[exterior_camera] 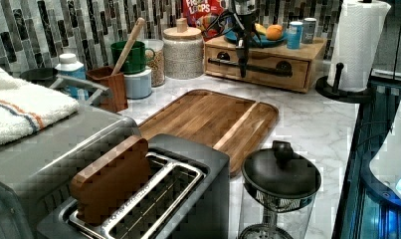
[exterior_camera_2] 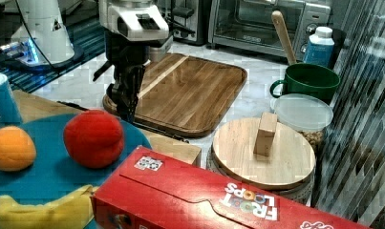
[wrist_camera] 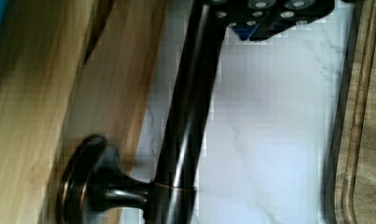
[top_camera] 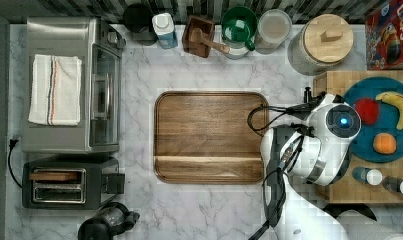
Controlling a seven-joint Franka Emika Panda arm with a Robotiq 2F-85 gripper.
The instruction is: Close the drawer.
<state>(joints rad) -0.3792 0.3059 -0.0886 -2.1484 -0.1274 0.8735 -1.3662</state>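
Note:
The drawer (exterior_camera: 260, 59) sits in a light wooden box at the top view's right, under a board that carries a blue plate (top_camera: 384, 120) with fruit. Its front (wrist_camera: 111, 93) stands close to the box's face, with a thin dark gap showing beside it in the wrist view. A dark bar handle (exterior_camera: 267, 69) runs across the front on round mounts (wrist_camera: 83, 182). My gripper (exterior_camera: 244, 72) hangs straight down in front of the drawer, shut, its tips (wrist_camera: 269, 18) right against the handle bar (wrist_camera: 185, 116). In the right view the gripper (exterior_camera_2: 128, 107) stands between the box and the tray.
A dark brown wooden tray (top_camera: 209, 137) lies on the marble counter just beside the box. Jars, a green mug (top_camera: 239, 27) and a cereal box (exterior_camera_2: 204, 200) line the back wall. A paper towel roll (exterior_camera: 357, 42) stands beside the box. A toaster oven (top_camera: 71, 85), a toaster and a French press (exterior_camera: 280, 184) stand across the counter from the box.

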